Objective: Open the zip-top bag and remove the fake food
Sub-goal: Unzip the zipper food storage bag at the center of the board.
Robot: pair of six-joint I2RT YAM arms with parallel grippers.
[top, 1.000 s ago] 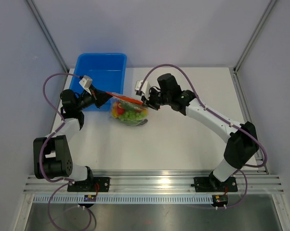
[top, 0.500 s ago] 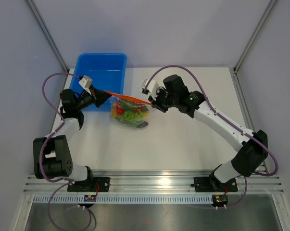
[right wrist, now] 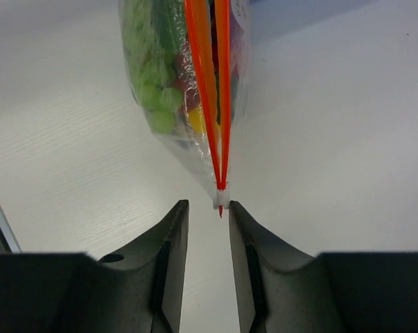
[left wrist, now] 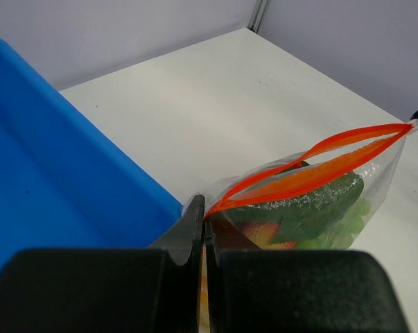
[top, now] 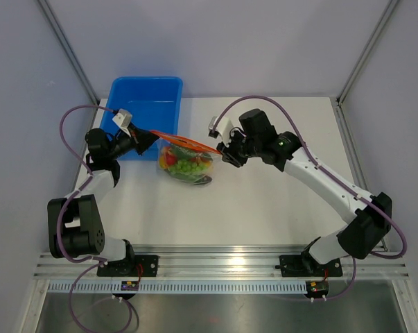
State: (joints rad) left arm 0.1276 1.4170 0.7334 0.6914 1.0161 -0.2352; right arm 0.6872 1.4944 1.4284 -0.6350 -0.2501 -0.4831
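The zip-top bag (top: 188, 161) hangs between both grippers just above the table, its orange-red zip strip (left wrist: 312, 166) parted into two lines. The fake food (right wrist: 150, 90) is inside: green grapes, green leafy pieces, red and yellow bits. My left gripper (left wrist: 204, 208) is shut on the bag's left corner, at the end of the strip beside the tub. My right gripper (right wrist: 208, 211) is open at the strip's other end. The white slider (right wrist: 222, 199) sits just beyond its fingertips, with neither finger pressing on it.
A blue plastic tub (top: 145, 97) stands at the back left, right behind my left gripper (top: 150, 136). White tabletop stretches around and in front of the bag. Grey walls close in the sides and back.
My right gripper has travelled to the right along the zip strip, and the strip has parted. Its jaws have then spread and released the slider end. The left gripper has stayed put.
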